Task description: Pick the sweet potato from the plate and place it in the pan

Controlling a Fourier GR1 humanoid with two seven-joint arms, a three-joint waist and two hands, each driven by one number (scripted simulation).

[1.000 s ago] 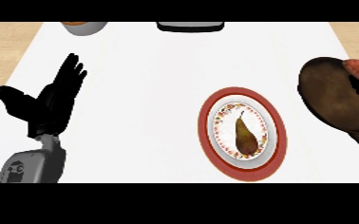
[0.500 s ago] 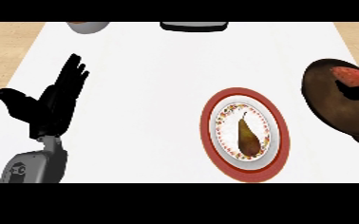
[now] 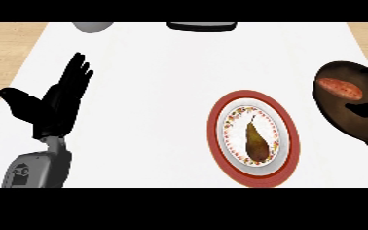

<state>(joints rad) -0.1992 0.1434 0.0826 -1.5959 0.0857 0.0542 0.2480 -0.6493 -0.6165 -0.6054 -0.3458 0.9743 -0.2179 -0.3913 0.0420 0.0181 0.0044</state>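
White counter (image 3: 165,102) seen steeply from above, with a strip of wood-toned surface showing past its left and right edges. The left hand (image 3: 54,100) stands at the view's left, fingers straight and spread upward, thumb out to the side, holding nothing; its grey forearm (image 3: 36,168) enters from the lower edge. Only a black part of the right hand shows, at the right edge. A red-rimmed plate (image 3: 253,138) lies right of centre, near the lower edge, and carries a brown pear (image 3: 255,139). The dark pan (image 3: 345,102) is cut by the right edge, apart from the plate; the sweet potato (image 3: 340,88) lies inside it, in its upper part. At the far edge sit a grey bowl (image 3: 92,26) and a dark object (image 3: 203,26), both cut off. The broad middle of the counter, between hand and plate, is bare white.
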